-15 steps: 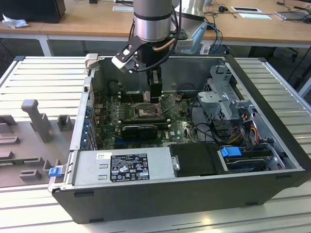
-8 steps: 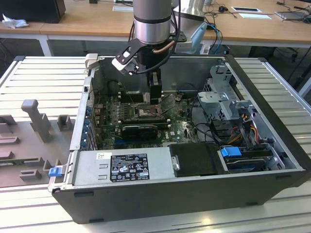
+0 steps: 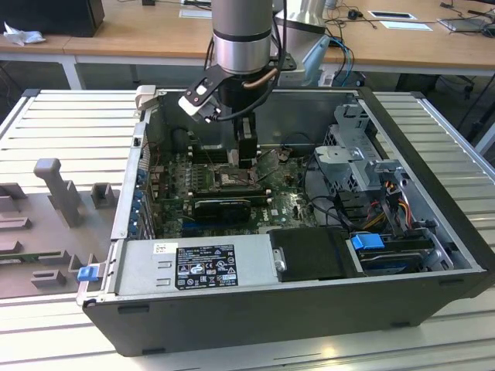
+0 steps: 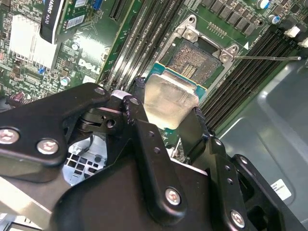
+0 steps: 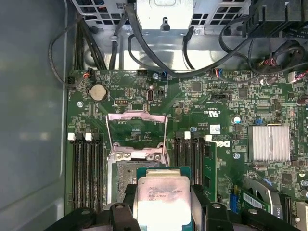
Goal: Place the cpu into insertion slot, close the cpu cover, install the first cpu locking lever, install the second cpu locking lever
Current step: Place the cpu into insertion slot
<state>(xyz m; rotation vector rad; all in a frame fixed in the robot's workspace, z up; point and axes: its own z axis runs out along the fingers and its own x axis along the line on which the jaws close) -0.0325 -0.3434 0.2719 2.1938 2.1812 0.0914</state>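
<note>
fingers (image 4: 142, 127) clamped on the cpu (image 4: 171, 98) by two opposite edges, cream-silver top facing up. gripper (image 3: 246, 158) is inside the open pc case (image 3: 433, 255), low over the motherboard (image 5: 216, 96), about mid-case in the exterior view. cpu hangs just above the bare socket (image 5: 126, 171), partly overlapping it, not seated. cpu cover (image 5: 136, 115) is flipped open at the socket's edge. case sits on the ribbed counter (image 3: 62, 124)

The pale silver cpu (image 5: 161, 198) hung over the bare socket (image 5: 122, 177); the cpu cover (image 5: 136, 116) stood flipped open.
</note>
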